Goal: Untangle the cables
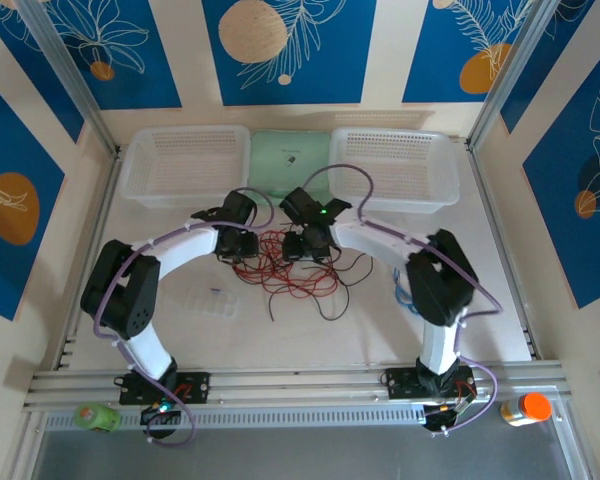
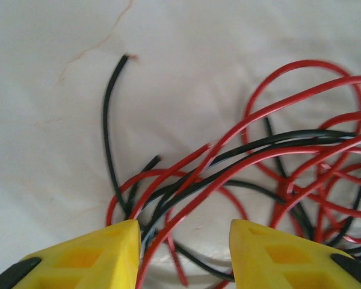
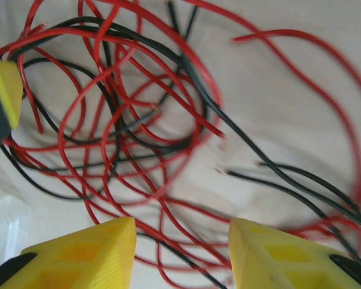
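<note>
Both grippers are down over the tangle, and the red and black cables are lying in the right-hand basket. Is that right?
Not quite. The cables are not in the right-hand basket; the top external view shows them lying on the table in front of it. The rest holds: the left gripper and right gripper are down over the red and black tangle.

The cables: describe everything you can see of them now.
The cables are thin, flexible wires, bright red and black, lying in one loose tangle of overlapping loops on the white table. A few strands trail toward the near edge, and one black strand's end lies free. Strands run between the open fingers of the left end effector and of the right end effector; whether they touch is unclear.
</note>
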